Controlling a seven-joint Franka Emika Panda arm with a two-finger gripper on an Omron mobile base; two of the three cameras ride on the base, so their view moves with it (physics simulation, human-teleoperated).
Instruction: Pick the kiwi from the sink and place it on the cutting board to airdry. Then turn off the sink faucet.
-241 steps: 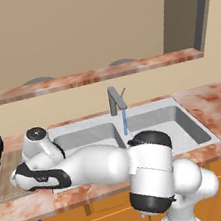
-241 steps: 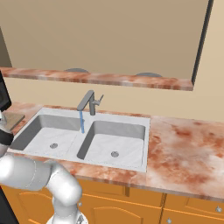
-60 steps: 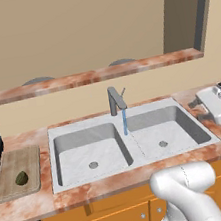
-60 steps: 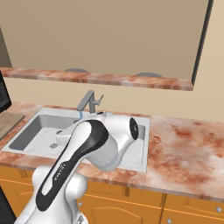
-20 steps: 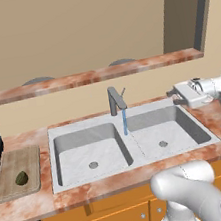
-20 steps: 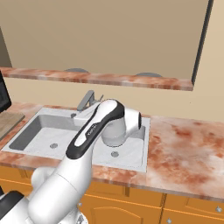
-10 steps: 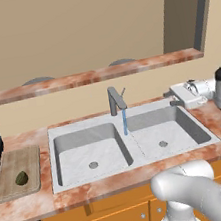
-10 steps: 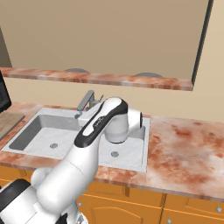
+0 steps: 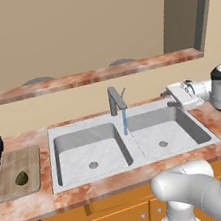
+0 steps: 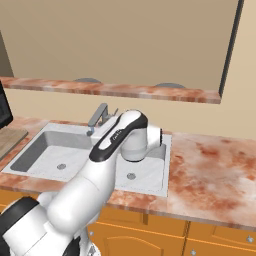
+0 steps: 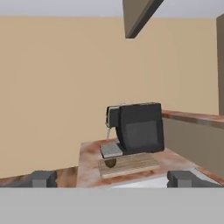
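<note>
Kiwi [image 9: 21,177] on cutting board [image 9: 28,160] (black coffee machine [image 11: 136,128] behind)

black coffee machine [image 11: 135,129], marbled counter [image 10: 215,170], wooden cabinets [image 10: 220,240]

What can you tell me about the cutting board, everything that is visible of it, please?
The cutting board is a rectangular light-brown wooden board with rounded corners and streaky grain. It lies flat on the marbled counter, left of the sink, close beside its rim. The kiwi, small and dark olive, rests on its near half. In the hand view the board sits in front of a black coffee machine. Nothing else touches it.
</note>
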